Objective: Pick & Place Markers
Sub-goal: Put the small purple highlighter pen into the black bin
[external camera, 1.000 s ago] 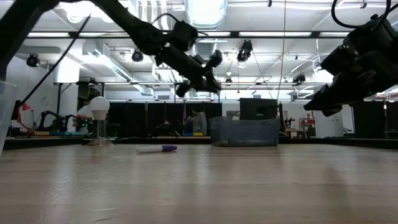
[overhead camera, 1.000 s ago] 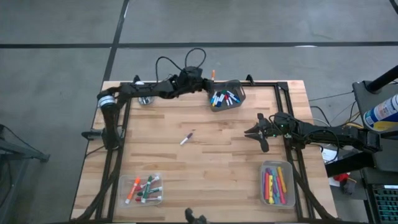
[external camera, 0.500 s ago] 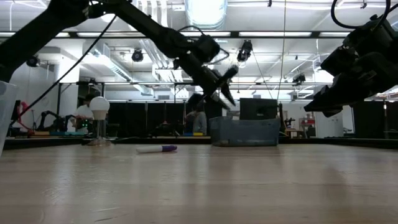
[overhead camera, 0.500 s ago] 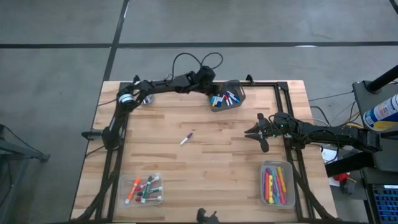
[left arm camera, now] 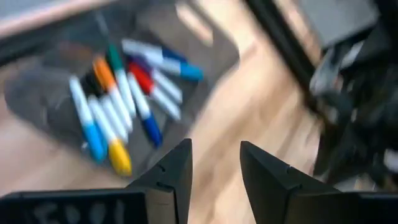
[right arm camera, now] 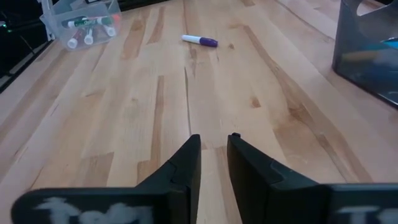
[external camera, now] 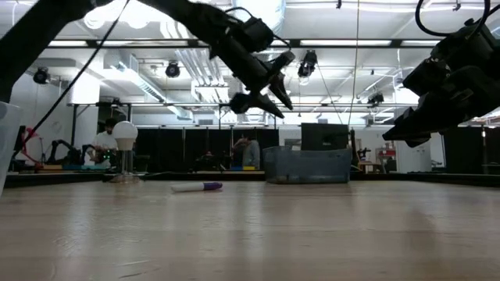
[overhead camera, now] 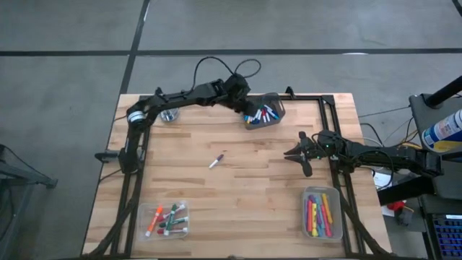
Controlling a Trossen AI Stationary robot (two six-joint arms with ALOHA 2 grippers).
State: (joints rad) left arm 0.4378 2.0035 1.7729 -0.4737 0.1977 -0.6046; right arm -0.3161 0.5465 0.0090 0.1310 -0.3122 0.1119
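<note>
Several markers lie in the dark mesh bin at the table's far edge; they also show in the left wrist view. My left gripper is open and empty and hangs above the bin's left side. One white marker with a purple cap lies flat on the table's middle. My right gripper waits above the table's right part. It is empty, with a narrow gap between its fingers.
A clear tray with several markers stands at the near left and another clear tray at the near right. A small round metal object stands at the far left. Black frame rails run along the table's sides.
My left gripper has gone toward the table's near edge, from beside the bin's left side to above the bin. In the low view it dipped and then rose. My right gripper has kept still, and the purple-capped marker has not moved.
</note>
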